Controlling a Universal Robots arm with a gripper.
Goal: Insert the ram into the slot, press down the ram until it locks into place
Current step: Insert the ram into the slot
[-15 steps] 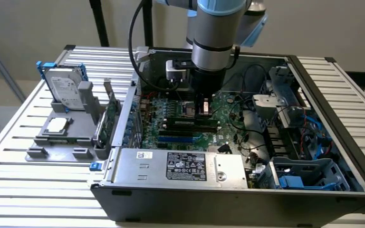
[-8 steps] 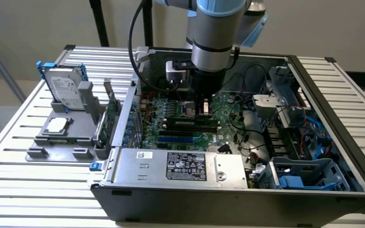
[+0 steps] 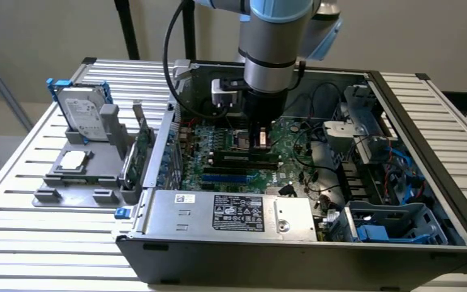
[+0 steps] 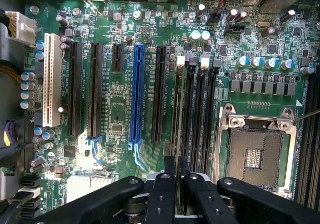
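My gripper (image 4: pixel 176 166) hangs over the motherboard (image 4: pixel 115 129) inside the open computer case (image 3: pixel 298 243). Its two black fingers (image 4: pixel 170 165) stand close together, shut on the ram (image 4: pixel 177 114), which I see edge-on as a thin strip. The ram stands in the outermost slot (image 4: pixel 176 84) of several parallel black memory slots (image 4: pixel 200 109), on the side toward the long black and blue sockets. White end latches (image 4: pixel 205 60) show at the slots' far ends. In the exterior view the gripper (image 3: pixel 258 141) is low over the memory slots (image 3: pixel 242 159) at the board's middle.
The square metal-framed processor socket (image 4: pixel 255 151) lies beside the memory slots. A blue socket (image 4: pixel 136 94) and a white socket (image 4: pixel 50 79) sit on the other side. Cables (image 3: pixel 323 164) and a drive cage (image 3: pixel 371 121) crowd the case's right. A grey fixture with a hard drive (image 3: pixel 83 115) stands outside.
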